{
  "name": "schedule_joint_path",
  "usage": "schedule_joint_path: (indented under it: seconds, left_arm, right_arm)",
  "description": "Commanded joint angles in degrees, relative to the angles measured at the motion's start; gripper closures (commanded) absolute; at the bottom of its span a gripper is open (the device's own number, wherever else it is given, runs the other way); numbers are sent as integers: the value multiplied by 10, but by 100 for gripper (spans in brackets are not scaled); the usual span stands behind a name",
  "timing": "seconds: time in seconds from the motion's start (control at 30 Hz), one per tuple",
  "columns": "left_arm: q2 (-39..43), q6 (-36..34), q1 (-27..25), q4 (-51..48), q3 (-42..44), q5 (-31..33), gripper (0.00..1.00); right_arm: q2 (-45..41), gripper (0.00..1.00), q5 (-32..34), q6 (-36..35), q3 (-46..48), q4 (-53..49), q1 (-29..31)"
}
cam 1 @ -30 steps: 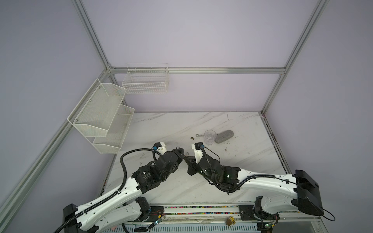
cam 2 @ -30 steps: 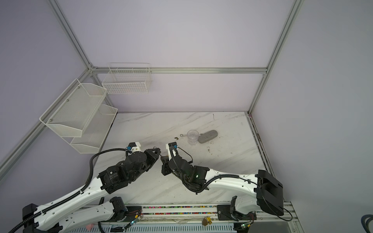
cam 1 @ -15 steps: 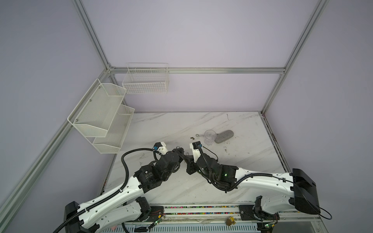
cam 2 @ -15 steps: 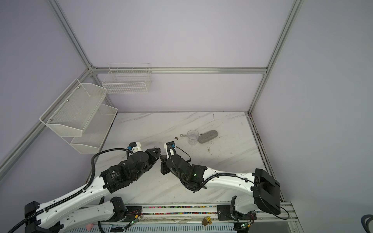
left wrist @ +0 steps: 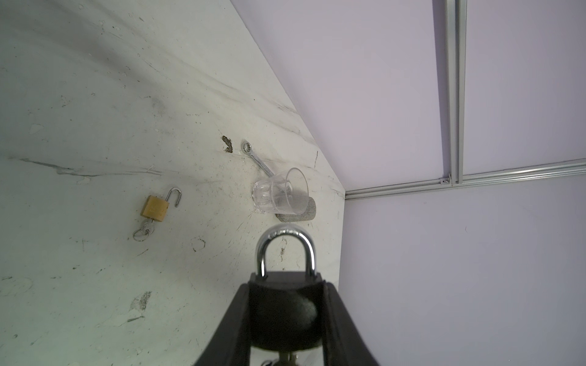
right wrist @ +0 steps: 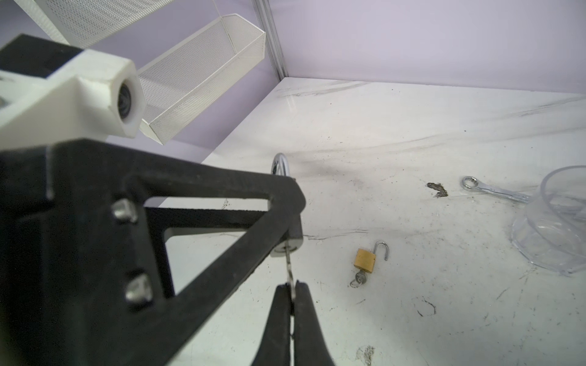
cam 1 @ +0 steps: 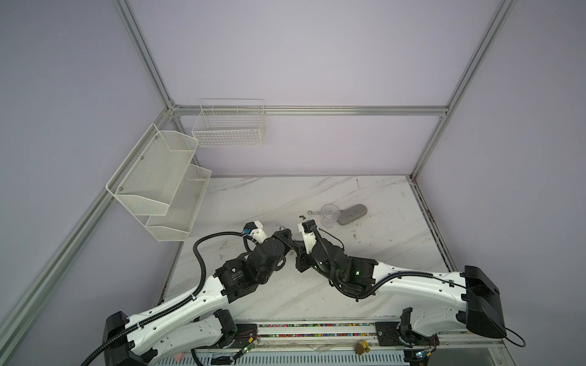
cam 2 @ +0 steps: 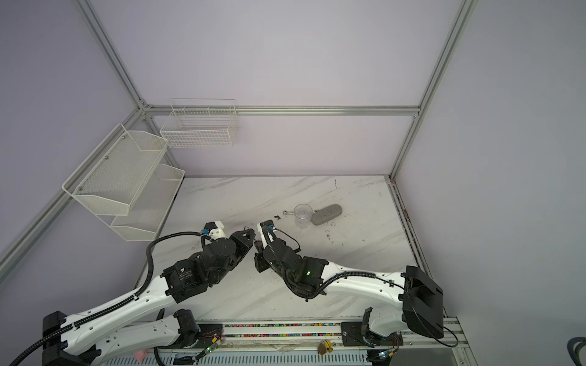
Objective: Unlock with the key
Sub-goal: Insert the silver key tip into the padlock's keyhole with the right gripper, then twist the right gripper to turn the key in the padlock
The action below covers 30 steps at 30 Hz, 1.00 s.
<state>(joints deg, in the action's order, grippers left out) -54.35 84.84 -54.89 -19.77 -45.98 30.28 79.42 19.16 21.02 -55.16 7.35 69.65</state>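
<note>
Two padlocks, two keys. Left tool (left wrist: 287, 286) clamped on black padlock (left wrist: 282, 312), shackle closed, held above the desk (left wrist: 95, 95). Right tool (right wrist: 293, 290) pinching key (right wrist: 289, 264), blade in that padlock's keyhole. On the desk: brass padlock (right wrist: 365, 260), shackle open, second key (right wrist: 360, 279) in it; one glass (left wrist: 282, 193), one wrench (left wrist: 257, 160), one grey oblong block (cam 1: 352, 214).

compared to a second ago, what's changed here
Almost nothing: both arms shifted only slightly, and nothing was taken or released. The left hand still clamps the black padlock, and the right hand still pinches the key in its base. The glass and wrench lie unmoved on the table.
</note>
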Motion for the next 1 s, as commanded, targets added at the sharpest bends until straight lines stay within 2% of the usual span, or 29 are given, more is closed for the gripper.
schedule_joint_path:
  seconds: [0.0, 0.07, 0.23, 0.37, 0.43, 0.6, 0.8, 0.97]
  left_arm:
    - [4, 11, -48, 77, 28, -129, 100]
    - [21, 10, -48, 65, 38, -90, 100]
    - [57, -11, -33, 21, 30, -21, 100]
    - [71, -23, -9, 9, 24, -9, 100]
    - [73, -25, 2, 11, 25, -16, 100]
    - [75, -26, 11, 15, 24, -24, 100]
    - [80, -27, 12, 14, 24, -20, 100]
    - [80, -26, 12, 15, 22, -22, 100]
  right_arm:
    - [-4, 100, -39, -28, -16, 97, 8]
    - [-24, 100, -45, -21, -6, 98, 8]
    - [-29, 89, -75, -9, 19, 87, 8]
    - [-48, 78, -116, -3, 45, 102, 8]
    - [-55, 75, -136, -1, 49, 104, 8]
    - [-77, 74, -150, 34, 49, 90, 7]
    - [-89, 74, -155, 111, 51, 72, -22]
    - [-79, 78, -167, 152, 42, 64, -45]
